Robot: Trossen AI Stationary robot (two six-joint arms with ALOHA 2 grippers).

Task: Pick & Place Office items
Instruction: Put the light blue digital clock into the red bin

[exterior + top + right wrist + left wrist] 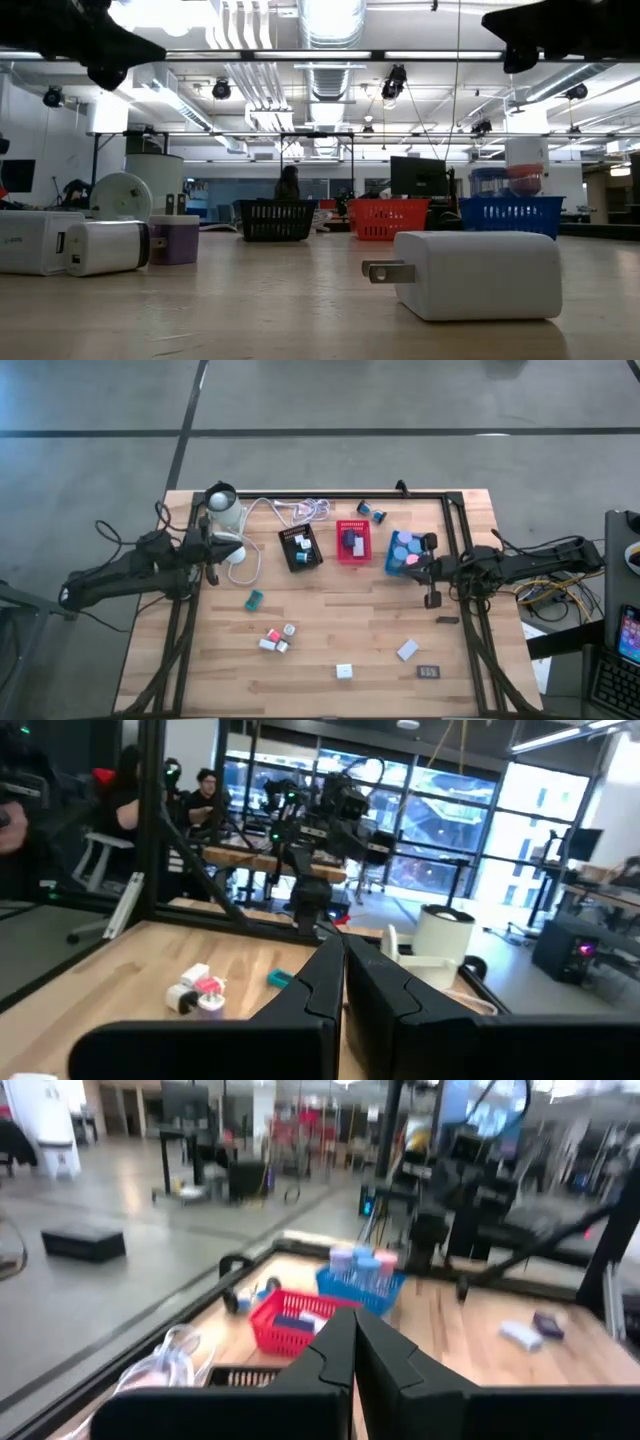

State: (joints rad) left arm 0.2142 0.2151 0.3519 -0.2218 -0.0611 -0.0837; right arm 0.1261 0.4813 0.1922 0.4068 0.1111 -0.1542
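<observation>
The office items lie scattered on the wooden table: a teal block, a cluster of pink and white pieces, white blocks and a dark rectangle. Small lidded jars fill the blue tray. My left gripper hovers shut at the table's left side, pointing level toward the trays, with nothing in it. My right gripper hovers shut beside the blue tray at the right, also with nothing in it.
A black tray and a red tray stand in a row with the blue one at the table's far middle. A white coiled cable and a white round device lie at the far left. A black frame rims the table.
</observation>
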